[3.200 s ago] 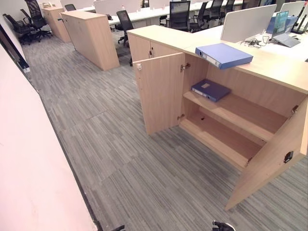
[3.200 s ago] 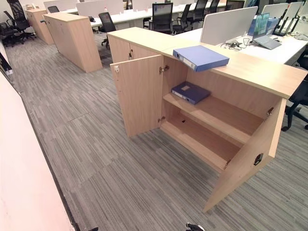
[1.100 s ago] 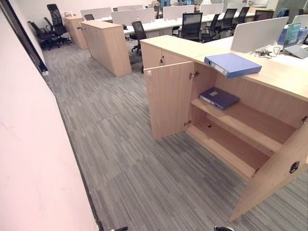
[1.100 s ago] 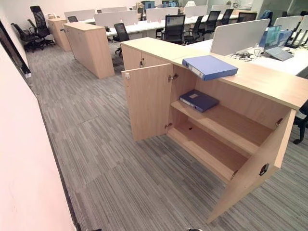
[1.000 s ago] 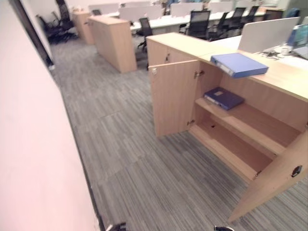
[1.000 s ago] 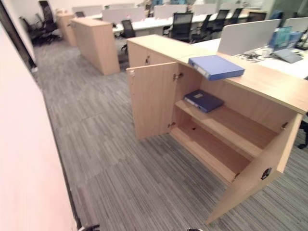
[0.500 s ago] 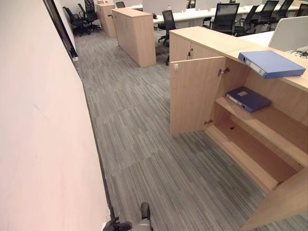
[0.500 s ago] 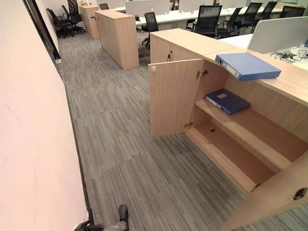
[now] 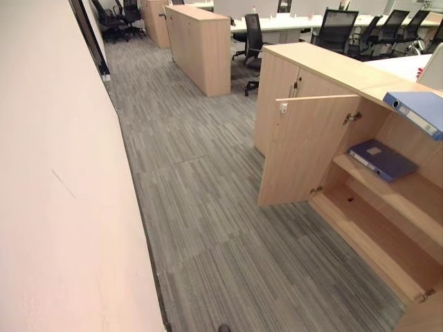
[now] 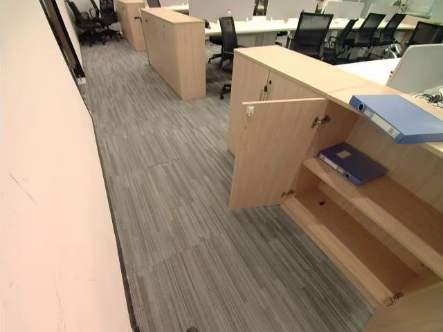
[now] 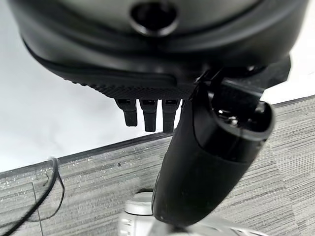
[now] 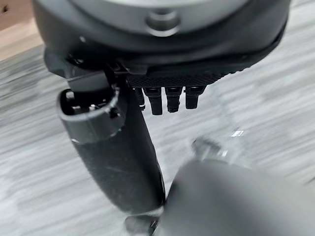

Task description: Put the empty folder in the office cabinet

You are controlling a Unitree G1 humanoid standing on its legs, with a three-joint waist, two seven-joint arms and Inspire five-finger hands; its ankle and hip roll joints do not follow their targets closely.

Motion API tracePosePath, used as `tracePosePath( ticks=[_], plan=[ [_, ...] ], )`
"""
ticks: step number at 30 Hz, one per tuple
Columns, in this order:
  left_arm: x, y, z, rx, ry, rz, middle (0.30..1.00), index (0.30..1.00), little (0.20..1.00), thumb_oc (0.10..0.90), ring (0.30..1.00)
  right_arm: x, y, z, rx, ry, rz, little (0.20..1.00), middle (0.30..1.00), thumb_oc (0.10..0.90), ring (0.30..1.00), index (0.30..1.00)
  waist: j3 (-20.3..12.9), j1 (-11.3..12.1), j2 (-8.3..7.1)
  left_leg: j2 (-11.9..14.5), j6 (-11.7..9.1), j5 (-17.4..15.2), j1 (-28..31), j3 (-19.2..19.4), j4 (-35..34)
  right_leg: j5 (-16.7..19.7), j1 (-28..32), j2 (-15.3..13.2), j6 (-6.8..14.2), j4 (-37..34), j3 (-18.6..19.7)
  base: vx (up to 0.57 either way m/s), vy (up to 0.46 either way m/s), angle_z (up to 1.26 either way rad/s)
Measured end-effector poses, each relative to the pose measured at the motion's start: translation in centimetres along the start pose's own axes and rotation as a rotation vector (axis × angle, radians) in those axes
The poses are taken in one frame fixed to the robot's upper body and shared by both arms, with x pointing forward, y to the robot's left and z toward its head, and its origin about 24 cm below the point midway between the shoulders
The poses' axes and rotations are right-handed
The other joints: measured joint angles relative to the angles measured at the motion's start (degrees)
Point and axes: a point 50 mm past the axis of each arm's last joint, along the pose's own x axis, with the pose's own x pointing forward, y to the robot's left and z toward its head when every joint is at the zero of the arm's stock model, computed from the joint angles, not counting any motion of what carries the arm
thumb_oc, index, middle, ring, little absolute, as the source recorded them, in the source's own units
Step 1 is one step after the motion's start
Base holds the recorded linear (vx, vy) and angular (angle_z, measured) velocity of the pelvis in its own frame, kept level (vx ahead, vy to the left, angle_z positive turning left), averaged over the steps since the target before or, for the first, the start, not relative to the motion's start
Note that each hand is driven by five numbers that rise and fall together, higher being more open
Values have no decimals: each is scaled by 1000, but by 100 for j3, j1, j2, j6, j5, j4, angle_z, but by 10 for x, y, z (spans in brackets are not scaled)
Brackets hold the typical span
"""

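Lying flat on wood-grain cabinet top, light-blue folder, both hands' fingers relaxed, empty.

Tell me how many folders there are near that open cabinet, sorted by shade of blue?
Light blue folder, lying on top of the cabinet: 1
Dark blue folder, lying on the upper shelf inside: 1
Total: 2

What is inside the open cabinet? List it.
A dark blue folder lies flat on the upper shelf of the cabinet. The lower shelf looks bare. The right end is cut off by the frame, so unseen. A lighter folder lies on top.
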Motion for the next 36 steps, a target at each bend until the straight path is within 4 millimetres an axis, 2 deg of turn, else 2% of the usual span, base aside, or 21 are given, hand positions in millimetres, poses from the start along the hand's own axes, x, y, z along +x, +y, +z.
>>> tracePosePath(
  ticks=[1,2,3,4,6,9,12,14,15,17,21,22,23,24,25,26,28,29,31,32,36],
  plan=[
    [0,-2,-1,-21,21,-30,900,900,900,800,900,0,-1,11,3,-29,-1,900,900,800,900,900,34,-27,81,-111,96,-61,195,-118,-3,195,-312,-201,213,1025,46,277,355,37],
    [0,-3,-5,-37,41,-40,900,900,900,800,900,0,-2,13,3,-35,-3,900,900,800,900,900,25,-48,120,-127,126,-81,297,-152,-3,231,-479,-359,146,1594,15,283,262,61],
    [0,-3,-6,-30,47,-37,900,900,900,800,900,0,-1,13,-9,-46,-4,900,900,800,900,900,-37,-44,135,-238,257,-175,460,-329,-4,696,-692,-485,126,2062,122,207,159,54],
    [0,-5,-6,-11,41,-38,900,900,900,800,900,0,-1,15,-16,-53,-2,900,900,800,900,900,-26,-96,171,-276,301,-186,555,-465,-2,588,-893,-500,140,2488,241,202,80,76],
    [-1,-16,-14,70,23,-23,900,900,900,800,900,-1,-8,32,-29,-130,-19,900,900,800,900,900,-34,-510,525,-103,526,-124,588,-856,2,-199,-1190,75,143,1760,516,199,-17,78],
    [-2,-18,-16,95,15,21,900,900,900,800,900,-2,-18,47,15,-176,-42,900,900,800,900,900,97,-839,580,-46,546,-108,600,-1074,4,-218,-1510,661,60,42,545,207,-60,50],
    [-2,-13,-15,113,-2,49,900,900,900,800,900,-2,-22,52,32,-195,-48,900,900,800,900,900,256,-852,335,-154,449,-227,689,-1170,29,203,-1889,888,263,-1338,274,280,-86,27],
    [-2,-6,-13,116,-9,62,900,900,900,800,900,-2,-21,50,66,-190,-44,900,900,800,900,900,328,-864,236,-167,381,-272,781,-1274,29,269,-1932,871,266,-1463,151,266,-102,45],
    [-2,3,-19,118,4,83,900,900,900,800,900,-2,-15,45,84,-176,-29,900,900,800,900,900,342,-874,40,-186,132,-431,987,-1520,10,243,-1770,800,335,-1463,63,310,-143,55],
    [-3,4,-23,114,19,86,900,900,900,800,900,0,-14,32,122,-147,-26,900,900,800,900,900,367,-858,0,100,-217,-674,1295,-1831,7,448,-1482,1031,299,-1513,-222,505,-203,59],
    [-4,9,-30,76,47,105,900,900,900,800,900,0,-18,19,107,-123,-40,900,900,800,900,900,314,-829,-76,576,-551,-996,1295,-1823,398,483,-1354,1488,192,-1429,-276,417,-220,1],
    [-4,6,-33,94,62,96,900,900,900,800,900,1,-29,11,142,-102,-68,900,900,800,900,900,277,-845,204,1113,-465,-1398,1067,-1779,888,142,-1513,1739,-790,-265,-493,387,-308,28],
    [-4,14,-32,102,54,115,900,900,900,800,900,1,-27,5,146,-87,-66,900,900,800,900,900,203,-970,-72,1011,-456,-1581,932,-1821,1143,-187,-1527,1587,-661,63,-308,276,-273,60],
    [-4,22,-25,115,42,136,900,900,900,800,900,1,-30,-2,133,-67,-72,900,900,800,900,900,154,-1000,-220,1098,-928,-1588,658,-1780,1927,-440,-1413,1533,-599,-7,-367,225,-258,62],
    [-3,24,-18,110,26,140,900,900,900,800,900,1,-29,-4,129,-55,-71,900,900,800,900,900,207,-988,-285,1148,-1078,-1584,292,-1688,2623,-422,-1346,1542,-628,-104,-338,261,-298,0],
    [-2,19,-11,107,-2,127,900,900,900,800,900,1,-29,-7,117,-38,-71,900,900,800,900,900,231,-738,-438,1028,-1057,-1029,-327,-1607,4025,-347,-1164,1564,-706,-377,-157,179,-199,-42],
    [-2,20,-9,90,-7,123,900,900,900,800,900,1,-26,-8,100,-34,-63,900,900,800,900,900,324,-672,-607,1013,-1070,-177,-808,-1656,4987,-122,-766,1612,-875,-872,-56,217,-100,-48],
    [-2,22,-8,88,-19,133,900,900,900,800,900,1,-21,-9,82,-26,-52,900,900,800,900,900,371,-650,-663,1028,-883,-413,-1134,-1513,5134,-35,-521,1639,-885,-1162,66,223,-42,-29],
    [-2,23,-10,86,-16,136,900,900,900,800,900,1,-18,-9,77,-25,-44,900,900,800,900,900,441,-623,-696,970,-848,-490,-1269,-1322,4420,29,-276,1646,-857,-1414,191,236,34,-40],
    [-2,18,-6,84,-28,124,900,900,900,800,900,1,-17,-9,74,-27,-42,900,900,800,900,900,455,-552,-663,904,-824,-387,-1338,-1104,3253,79,-162,1666,-875,-1630,247,253,65,-54],
    [-1,9,-5,57,-25,107,900,900,900,800,900,1,-15,-12,63,-16,-36,900,900,800,900,900,594,-459,-267,834,-1092,325,-1277,-1402,206,150,265,1963,-873,-2162,349,288,100,-32]
  ],
)
